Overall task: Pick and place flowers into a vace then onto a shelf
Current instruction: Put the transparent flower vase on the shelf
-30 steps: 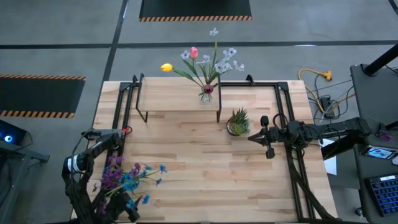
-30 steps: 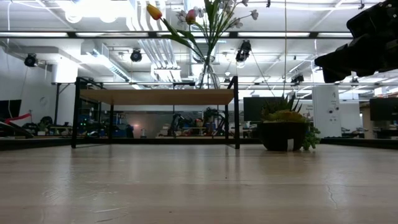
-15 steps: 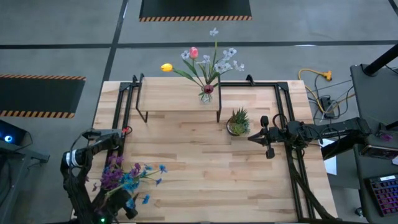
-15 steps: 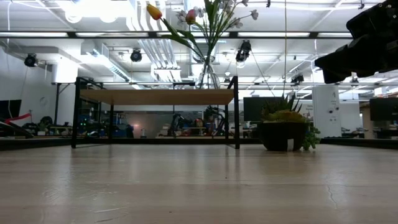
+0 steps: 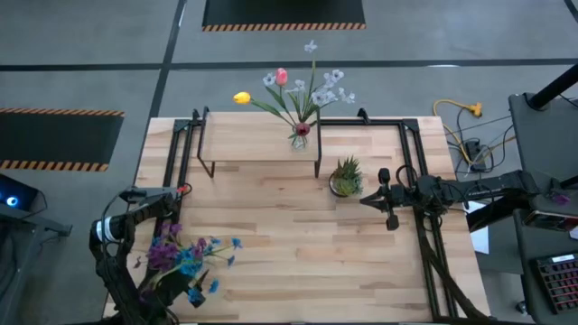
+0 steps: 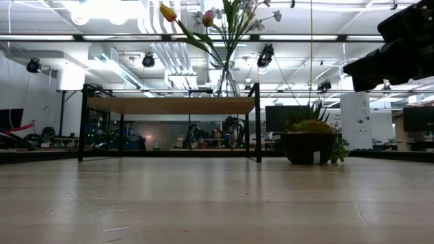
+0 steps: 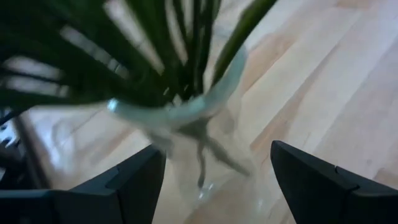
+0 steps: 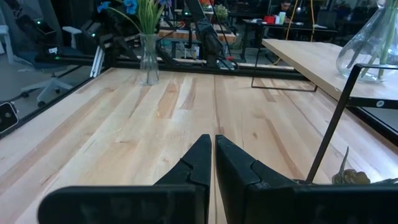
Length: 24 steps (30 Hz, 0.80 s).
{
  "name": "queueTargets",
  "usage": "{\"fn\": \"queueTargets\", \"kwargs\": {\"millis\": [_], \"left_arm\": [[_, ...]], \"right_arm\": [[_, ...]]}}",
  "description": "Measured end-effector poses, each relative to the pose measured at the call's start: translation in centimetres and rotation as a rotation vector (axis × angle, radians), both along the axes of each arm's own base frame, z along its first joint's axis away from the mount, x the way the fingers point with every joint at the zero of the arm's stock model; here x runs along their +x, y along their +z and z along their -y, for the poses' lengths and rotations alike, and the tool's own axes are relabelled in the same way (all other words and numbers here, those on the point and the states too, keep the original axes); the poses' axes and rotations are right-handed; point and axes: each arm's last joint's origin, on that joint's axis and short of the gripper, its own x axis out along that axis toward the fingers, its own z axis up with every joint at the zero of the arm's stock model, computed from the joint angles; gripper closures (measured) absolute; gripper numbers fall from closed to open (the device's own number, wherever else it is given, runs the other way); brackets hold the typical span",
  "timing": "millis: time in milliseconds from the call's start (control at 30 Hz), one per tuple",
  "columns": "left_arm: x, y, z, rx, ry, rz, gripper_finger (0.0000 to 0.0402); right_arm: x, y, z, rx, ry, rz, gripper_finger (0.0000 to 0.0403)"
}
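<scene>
the left gripper [image 5: 185, 296] sits at the near left corner of the bench [image 5: 298, 244], its jaws spread wide to either side of a clear glass vase [image 7: 199, 146] and not visibly pressing on it. that vase stands on the bench and holds a bunch of blue and purple flowers [image 5: 176, 255] on green stems; in the right wrist view it shows upright at the far end of the boards [image 8: 148, 59]. the left wrist view sees the glass between the two dark fingers [image 7: 317, 183], with the stems crowding its mouth.

further along, at the back of the bench, stands the shelf [image 5: 257, 138], a light wood board on thin black legs. a second glass vase [image 5: 301, 135] rests on its right end, filled with a yellow, a pink and several white flowers [image 5: 302, 90] that fan out above it. just beside the shelf's right leg is a small potted plant [image 5: 346, 178] with spiky green leaves, on the bench itself.

to the right of the plant, the right gripper [image 5: 365, 199] hangs above the bench with its jaws clenched on nothing, well apart from both vases
</scene>
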Motion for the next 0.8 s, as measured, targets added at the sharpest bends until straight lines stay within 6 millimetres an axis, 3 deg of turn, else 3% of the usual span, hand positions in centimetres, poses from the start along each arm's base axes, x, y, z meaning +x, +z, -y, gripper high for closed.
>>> {"fn": "queueTargets", "kwargs": {"millis": [433,800], "left_arm": [[0.2,-0.9,-1.4,0.056,-0.046,0.131,0.0130],[1.2,-2.9,-3.1,0.085,-0.017,0.165,0.0130]], "right_arm": [[0.0,0.0,0.0,0.005,0.000,-0.002,0.0390],[0.0,0.0,0.0,0.007,-0.001,-0.002,0.0390]]}}
